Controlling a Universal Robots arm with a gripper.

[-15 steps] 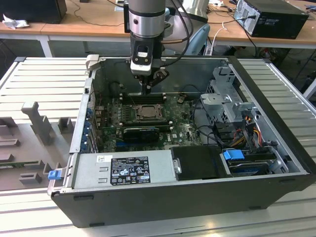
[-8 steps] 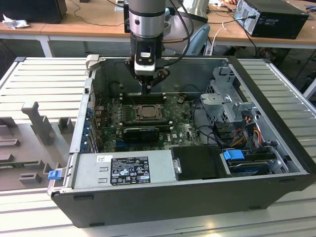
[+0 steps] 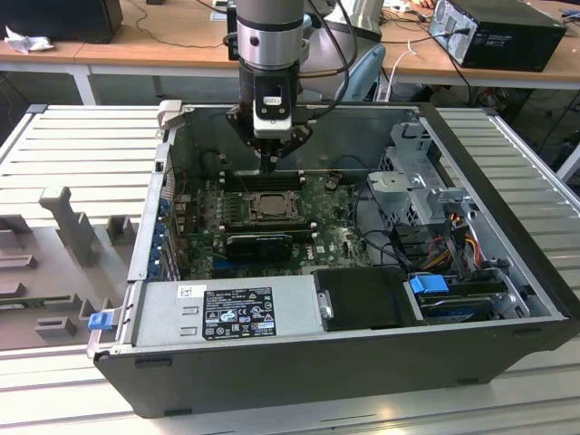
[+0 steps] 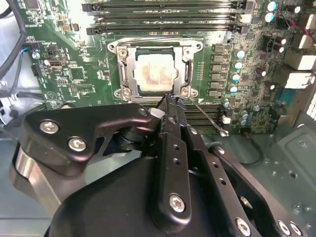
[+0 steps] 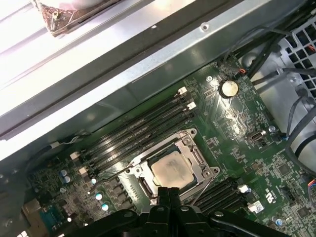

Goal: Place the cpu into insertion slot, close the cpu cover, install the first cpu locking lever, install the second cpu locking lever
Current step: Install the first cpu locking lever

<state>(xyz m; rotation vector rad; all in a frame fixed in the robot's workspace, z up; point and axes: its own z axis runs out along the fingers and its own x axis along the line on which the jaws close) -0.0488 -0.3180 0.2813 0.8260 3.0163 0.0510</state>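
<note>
Silver cpu flat (cover down)

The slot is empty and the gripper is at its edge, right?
Not quite: the slot isn't empty, the cpu sits in it, as the second wrist view shows. The gripper is above it.

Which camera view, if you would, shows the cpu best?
The second wrist view: the cpu faces the camera, its grey top unobstructed. The first wrist view shows it slanted; the exterior view shows it distant inside the case.
</note>
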